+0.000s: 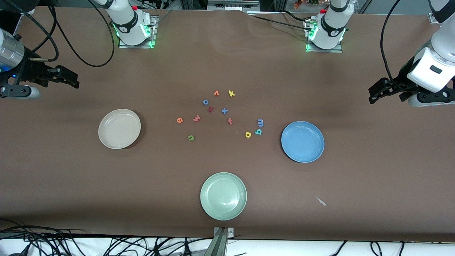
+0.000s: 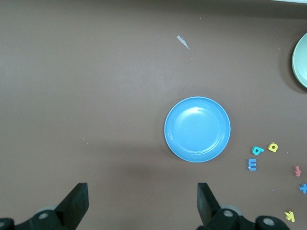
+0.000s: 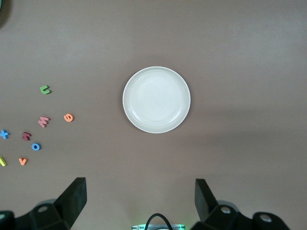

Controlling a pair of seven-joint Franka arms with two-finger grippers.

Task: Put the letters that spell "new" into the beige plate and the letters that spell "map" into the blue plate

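The beige plate (image 1: 119, 128) lies empty toward the right arm's end, the blue plate (image 1: 302, 141) empty toward the left arm's end. Between them lie green "n" (image 1: 191, 138), orange "e" (image 1: 180, 120) and pink "w" (image 1: 196, 117). Periwinkle "m" (image 1: 260, 122), teal "b" (image 1: 258, 132) and yellow "a" (image 1: 248, 134) sit beside the blue plate. My right gripper (image 1: 75, 82) hangs open and empty over bare table, with the beige plate (image 3: 156, 99) in its wrist view. My left gripper (image 1: 372, 95) hangs open and empty, with the blue plate (image 2: 197, 129) in its wrist view.
A pale green plate (image 1: 223, 196) lies nearest the front camera. Stray letters lie farther from that camera: orange "v" (image 1: 216, 93), yellow "k" (image 1: 231, 93), blue "o" (image 1: 205, 102), a dark red letter (image 1: 210, 109), a blue cross (image 1: 224, 111), a red "f" (image 1: 230, 121). A paper scrap (image 1: 321, 201) lies near the blue plate.
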